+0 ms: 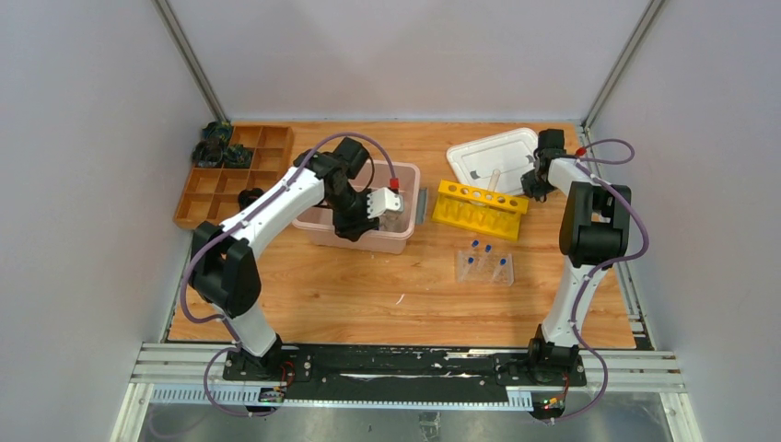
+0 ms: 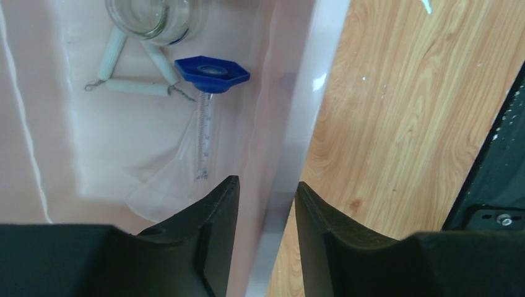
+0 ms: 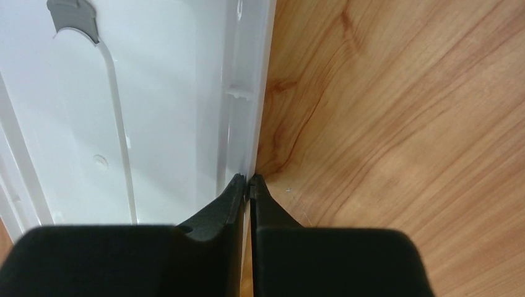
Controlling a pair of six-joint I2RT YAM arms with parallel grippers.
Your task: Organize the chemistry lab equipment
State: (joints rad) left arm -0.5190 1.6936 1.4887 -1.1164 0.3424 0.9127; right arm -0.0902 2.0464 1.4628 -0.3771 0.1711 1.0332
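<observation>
Black rail (image 1: 396, 361) fronts wooden table (image 1: 368, 295) bearing yellow rack (image 1: 479, 210), grey walls (image 1: 83, 184) around.

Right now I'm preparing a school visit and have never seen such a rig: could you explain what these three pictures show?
This is a robot: a left arm and a right arm bolted at the near edge of a wooden table. The wide picture looks down from above and behind them. The other two come from a camera on each wrist, so the black prongs at the bottom are that arm's own fingers. On the table stand a pink bin, a yellow holed rack, a clear tray of blue-capped vials, a white lid and a brown compartment tray. The left end effector is open, its fingers astride the bin's wall. Inside the bin lie a glass beaker, a pale triangle and a blue-based measuring cylinder. The right end effector is shut on the lid's edge.
</observation>
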